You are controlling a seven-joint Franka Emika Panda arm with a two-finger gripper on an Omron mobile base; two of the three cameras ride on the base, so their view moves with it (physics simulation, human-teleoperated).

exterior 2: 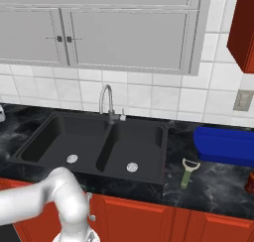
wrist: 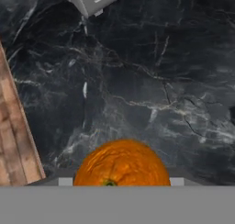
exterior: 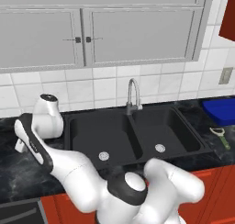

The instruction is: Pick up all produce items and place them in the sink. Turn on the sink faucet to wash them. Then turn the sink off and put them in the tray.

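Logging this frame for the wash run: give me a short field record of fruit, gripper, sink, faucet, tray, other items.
fruit: orange fruit low in the hand view, over the dark marble counter
gripper: at the fruit; fingertips hidden, grip unclear
sink: black double-basin sink, both basins hold no produce
faucet: silver faucet behind the divider, no water visible
tray: blue tray right of sink, nothing seen in it
other: green-handled peeler on counter between sink and tray

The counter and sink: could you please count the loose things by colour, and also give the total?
Orange: 1, the round orange fruit, on the dark counter by the gripper
Blue: 1, the tray, right of the sink
Green: 1, the green-handled peeler, in front of the tray
Red: 1, the item right of the peeler
Brown: 1, the wooden board, at the left of the hand view
Total: at least 5
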